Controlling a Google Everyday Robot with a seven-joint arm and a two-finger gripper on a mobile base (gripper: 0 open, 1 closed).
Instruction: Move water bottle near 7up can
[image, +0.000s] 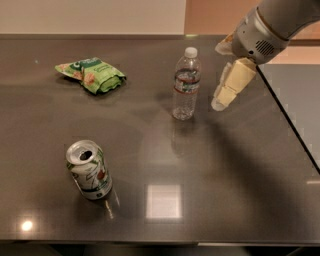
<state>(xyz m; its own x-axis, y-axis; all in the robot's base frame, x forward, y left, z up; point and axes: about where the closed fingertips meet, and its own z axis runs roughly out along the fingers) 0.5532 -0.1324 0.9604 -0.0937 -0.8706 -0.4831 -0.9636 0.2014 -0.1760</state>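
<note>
The water bottle (185, 83), clear with a white cap and a red-edged label band, stands upright on the dark table (215, 180) right of centre. The 7up can (89, 169), silver and green with a red spot, stands upright at the front left with its silver top showing. My gripper (223, 98) hangs from the arm at the upper right, its cream fingers pointing down and left, a short way to the right of the bottle and not touching it. It holds nothing.
A green snack bag (91, 74) lies at the back left. The table's right edge (287, 117) runs diagonally just right of the gripper. A bright light reflection (162, 201) shows on the tabletop near the front.
</note>
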